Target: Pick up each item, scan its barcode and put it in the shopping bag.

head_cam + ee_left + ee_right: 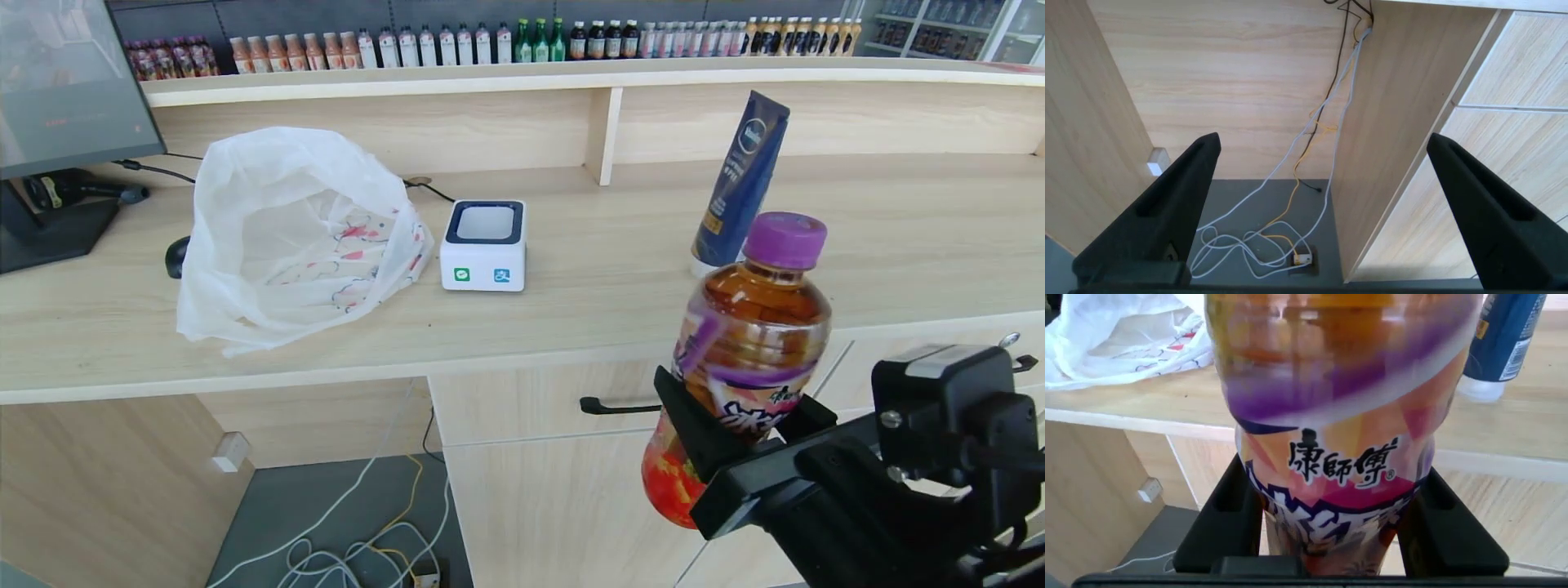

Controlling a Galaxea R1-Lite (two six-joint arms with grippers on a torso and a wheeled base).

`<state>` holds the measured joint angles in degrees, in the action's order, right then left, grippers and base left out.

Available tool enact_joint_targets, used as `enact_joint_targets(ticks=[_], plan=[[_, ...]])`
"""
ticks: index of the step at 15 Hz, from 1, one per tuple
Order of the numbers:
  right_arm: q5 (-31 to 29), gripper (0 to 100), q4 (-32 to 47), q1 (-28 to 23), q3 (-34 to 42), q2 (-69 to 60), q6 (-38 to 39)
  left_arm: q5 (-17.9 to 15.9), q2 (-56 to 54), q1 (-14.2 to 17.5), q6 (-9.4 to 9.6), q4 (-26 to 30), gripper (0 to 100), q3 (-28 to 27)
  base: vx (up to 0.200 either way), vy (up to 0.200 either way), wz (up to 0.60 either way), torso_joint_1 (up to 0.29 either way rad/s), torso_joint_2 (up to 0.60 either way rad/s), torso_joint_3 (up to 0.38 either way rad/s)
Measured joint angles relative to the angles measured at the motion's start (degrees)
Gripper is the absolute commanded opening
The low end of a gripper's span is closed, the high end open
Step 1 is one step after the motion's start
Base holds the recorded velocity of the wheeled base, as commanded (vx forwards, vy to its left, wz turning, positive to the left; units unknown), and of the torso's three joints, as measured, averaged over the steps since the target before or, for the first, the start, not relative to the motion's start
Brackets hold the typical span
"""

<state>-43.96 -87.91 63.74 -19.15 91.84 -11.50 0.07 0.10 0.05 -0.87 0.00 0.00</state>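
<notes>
Gripping a clear plastic bottle of amber drink with a purple cap and a purple-and-orange label [751, 327] [1331, 392], the right hand [739, 416] [1331, 531] has its two black fingers closed on the bottle's lower half and holds it roughly upright. Bottle and hand are off the front edge of the light wooden table [604, 310], to the right of the white box-shaped scanner with a dark-rimmed window [483, 245] and nearer the robot than it. Just to the left of the scanner lies the thin white plastic shopping bag with red print [286, 237], its mouth open toward the robot. To the right of the scanner and a little farther back, a dark blue tube [739, 180] stands on its white cap. The left hand [1323, 140] is spread wide with nothing between its fingers, below the level of the scanner, facing wooden panels and white and yellow cables [1266, 237] on the grey floor.
</notes>
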Motion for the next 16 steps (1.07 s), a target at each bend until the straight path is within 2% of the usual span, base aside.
enact_joint_targets(ticks=[4, 9, 10, 14, 16], plan=[[0.1, 0, -0.1, 2.8, -0.3, 0.0, -3.9, 0.0, 0.0, 0.0, 0.00, 0.0, 100, 0.0, 0.000, 0.000, 0.00, 0.000, 0.00, 0.000], [1.8, 0, -0.1, 6.5, -0.9, -0.9, -15.8, 0.0, 0.0, 0.0, 0.00, 0.0, 100, 0.0, 0.000, 0.000, 0.00, 0.000, 0.00, 0.000], [2.7, 0, -0.1, 6.9, -0.9, -1.6, -20.2, 0.0, 0.0, 0.0, 0.02, 0.0, 100, 0.0, 0.000, 0.000, 0.00, 0.000, 0.00, 0.000], [12.8, 0, -0.1, 7.5, -1.1, -3.3, -30.1, 0.0, 0.0, 0.0, 0.00, 0.0, 100, 0.0, 0.000, 0.000, 0.00, 0.000, 0.00, 0.000], [15.7, 0, -0.1, 7.6, -1.4, -3.5, -33.7, 0.0, 0.0, 0.0, 0.00, 0.0, 100, 0.0, 0.000, 0.000, 0.00, 0.000, 0.00, 0.000]])
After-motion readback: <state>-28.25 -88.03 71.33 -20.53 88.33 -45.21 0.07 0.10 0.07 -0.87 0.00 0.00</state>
